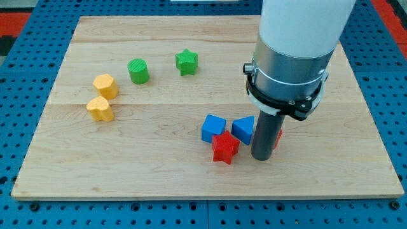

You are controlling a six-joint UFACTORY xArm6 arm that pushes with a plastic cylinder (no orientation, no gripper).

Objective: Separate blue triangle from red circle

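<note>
my tip (pixel 261 157) sits between blue triangle (pixel 243 128) and red circle (pixel 277 137).

A broad white cylindrical arm housing (pixel 305 25) gives way to a brushed silver-grey metal collar (pixel 290 73), ringed by a black clamp band with small screws and a projecting lug at each side; beneath it hangs a straight dark grey rod (pixel 263 135), blunt at my tip (pixel 261 158)
</note>
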